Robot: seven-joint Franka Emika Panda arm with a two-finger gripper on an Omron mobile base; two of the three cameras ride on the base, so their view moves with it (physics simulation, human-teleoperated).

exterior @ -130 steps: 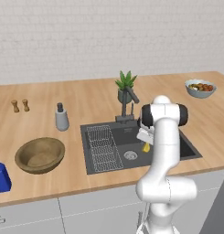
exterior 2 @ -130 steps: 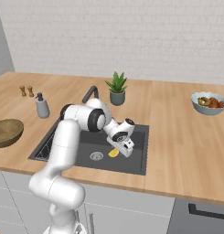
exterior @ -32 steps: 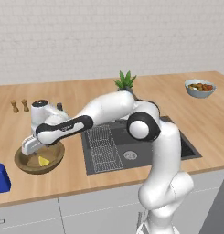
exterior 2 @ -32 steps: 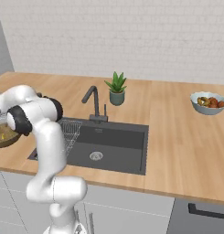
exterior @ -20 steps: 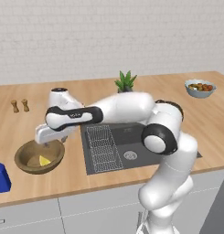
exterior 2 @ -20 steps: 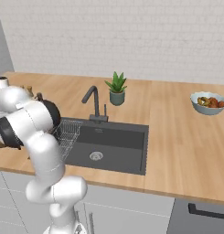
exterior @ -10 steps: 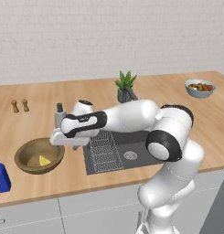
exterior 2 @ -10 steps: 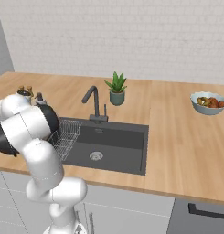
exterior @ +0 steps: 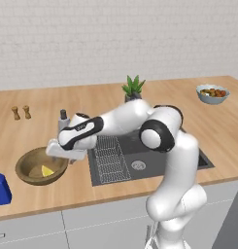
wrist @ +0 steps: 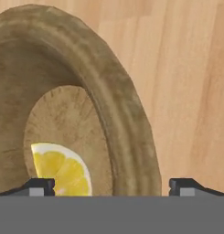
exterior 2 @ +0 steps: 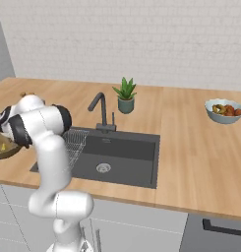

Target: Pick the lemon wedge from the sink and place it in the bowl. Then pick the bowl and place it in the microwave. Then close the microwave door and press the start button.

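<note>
Spread wide, my fingers straddle the bowl rim, holding nothing. Between them, toward one tip, the lemon wedge lies inside the bowl.

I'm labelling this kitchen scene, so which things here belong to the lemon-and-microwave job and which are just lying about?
Part of the job:
- lemon wedge, already lying in the bowl
- bowl, wooden, on the counter
- sink
- gripper, open above the bowl's rim

Just lying about:
- potted plant
- fruit bowl
- blue carton
- two small shakers
</note>
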